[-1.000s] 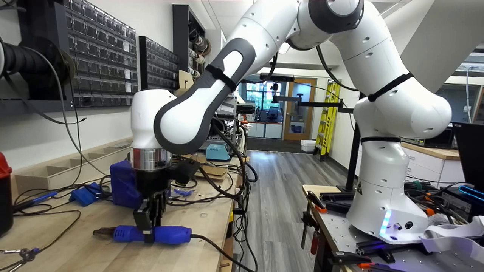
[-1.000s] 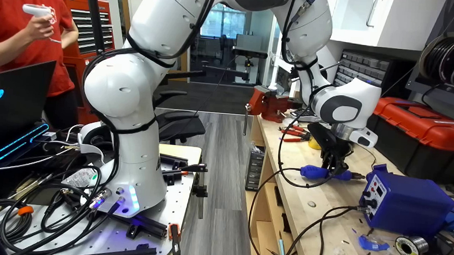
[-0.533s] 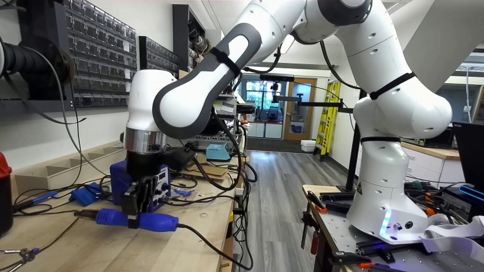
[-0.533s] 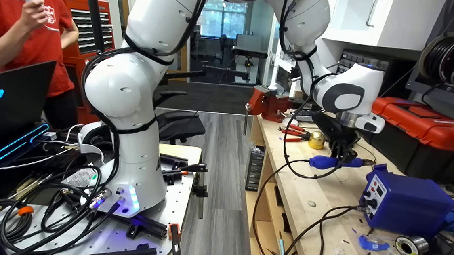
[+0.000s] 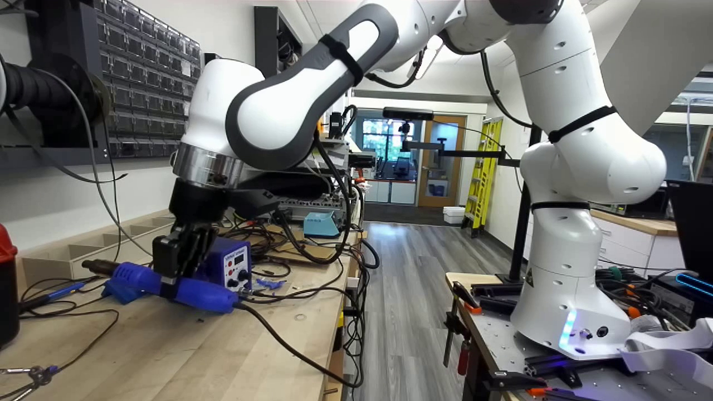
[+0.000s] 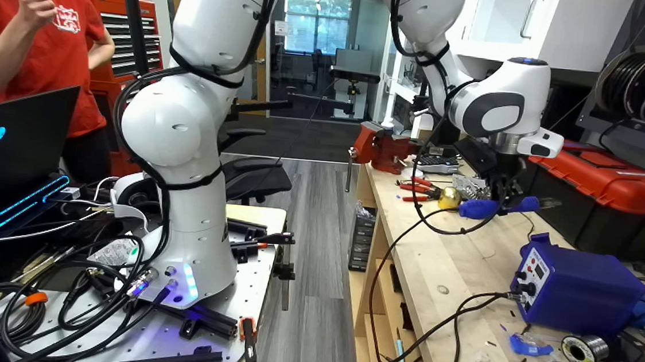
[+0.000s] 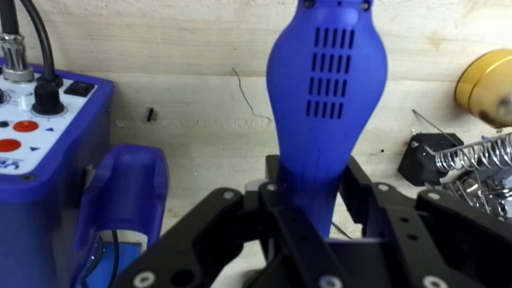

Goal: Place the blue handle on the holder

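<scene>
Above table (image 5: pixel 223 362): blue handle (image 5: pixel 200 293), tilted, pinched at mid-length by gripper (image 7: pixel 314 176); on table, near but apart: holder (image 6: pixel 590 288), blue, box-shaped, pale-fronted, upright.

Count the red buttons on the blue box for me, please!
2. In the wrist view, an upper red button and a lower red button sit on the pale panel of the blue box. Its back doesn't show, so more could hide there.

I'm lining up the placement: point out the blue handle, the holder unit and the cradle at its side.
Blue handle (image 7: pixel 318 136): in the wrist view, on its smooth casing.
Holder unit (image 6: pixel 584 288): in an exterior view, on its plain side wall.
Cradle (image 7: pixel 124 188): in the wrist view, on its curved face.
</scene>
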You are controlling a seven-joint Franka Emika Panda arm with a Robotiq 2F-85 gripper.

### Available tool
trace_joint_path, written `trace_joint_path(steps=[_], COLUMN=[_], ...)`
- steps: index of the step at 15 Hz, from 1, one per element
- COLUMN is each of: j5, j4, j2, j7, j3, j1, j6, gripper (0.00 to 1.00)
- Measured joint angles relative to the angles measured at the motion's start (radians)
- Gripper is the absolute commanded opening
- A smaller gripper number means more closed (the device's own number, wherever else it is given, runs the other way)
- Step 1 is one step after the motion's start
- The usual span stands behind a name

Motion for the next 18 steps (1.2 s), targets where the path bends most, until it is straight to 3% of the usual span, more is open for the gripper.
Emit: trace_joint_path(steps=[18], j5=[-0.196], j4=[-0.05], j2=[-0.059], j7=[0.353], j3=[-0.182], j1=[0.065], j6=[0.039], gripper=[0.13])
